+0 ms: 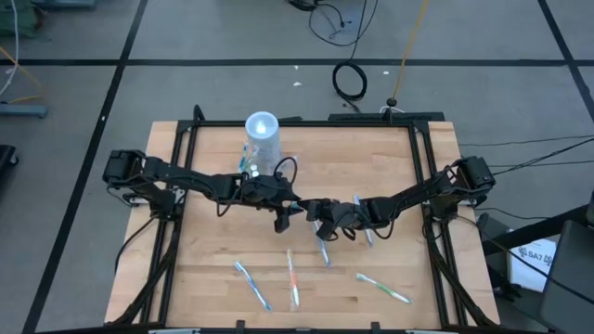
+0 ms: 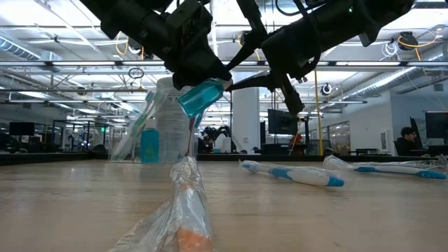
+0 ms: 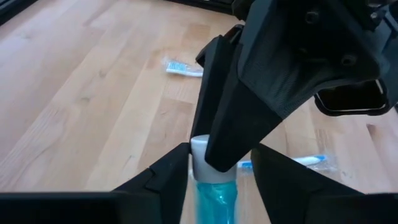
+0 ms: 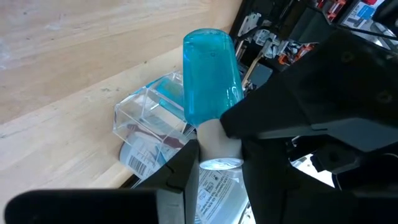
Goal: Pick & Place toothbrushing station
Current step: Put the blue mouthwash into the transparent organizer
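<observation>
You see both grippers meeting above mid-table on one teal tube (image 4: 210, 74). The right gripper (image 4: 219, 152) clamps its white cap; the left gripper (image 3: 217, 174) closes narrowly on the same tube. The clear holder (image 1: 262, 139) stands near the back edge.

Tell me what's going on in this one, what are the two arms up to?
Both arms meet over the middle of the wooden table, sharing a small teal tube held in the air. The right gripper grips its white cap end, and the left gripper has its fingers on either side of the same tube, a handover by the look of it. The clear toothbrushing station stands behind them near the table's far edge. Several wrapped toothbrushes lie on the table nearer the front.
</observation>
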### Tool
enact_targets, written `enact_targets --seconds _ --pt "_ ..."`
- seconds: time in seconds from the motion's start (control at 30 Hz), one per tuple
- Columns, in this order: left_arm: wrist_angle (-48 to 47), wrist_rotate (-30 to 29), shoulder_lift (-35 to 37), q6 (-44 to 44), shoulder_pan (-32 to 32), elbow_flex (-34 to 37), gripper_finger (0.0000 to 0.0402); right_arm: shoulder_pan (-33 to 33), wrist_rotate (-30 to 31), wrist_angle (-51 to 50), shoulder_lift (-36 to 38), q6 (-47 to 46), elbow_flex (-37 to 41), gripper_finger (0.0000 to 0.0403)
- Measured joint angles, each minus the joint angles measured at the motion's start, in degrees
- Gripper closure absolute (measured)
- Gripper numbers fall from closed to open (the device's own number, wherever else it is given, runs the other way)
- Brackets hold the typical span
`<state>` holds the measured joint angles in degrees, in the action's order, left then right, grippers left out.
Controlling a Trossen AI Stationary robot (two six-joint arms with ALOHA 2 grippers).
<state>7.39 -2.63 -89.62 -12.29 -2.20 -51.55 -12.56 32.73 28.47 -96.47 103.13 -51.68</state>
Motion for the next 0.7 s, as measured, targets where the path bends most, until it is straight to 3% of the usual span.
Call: enact_targets --seconds 0.3,0.53,0.7 --pt "-0.36 0.21 0.00 0.11 0.76 0.00 0.0300 0.01 0.13 -0.13 0.00 -1.48 0.00 0.0309" --pt "-0.41 1.16 0.00 0.14 1.44 0.00 0.0296 0.14 0.15 -0.10 0.00 -2.27 0.00 0.0298" --pt "-1.29 1.25 0.00 0.45 1.46 -0.04 0.0294 0.20 0.02 -0.07 -0.02 -7.93 0.00 0.0290"
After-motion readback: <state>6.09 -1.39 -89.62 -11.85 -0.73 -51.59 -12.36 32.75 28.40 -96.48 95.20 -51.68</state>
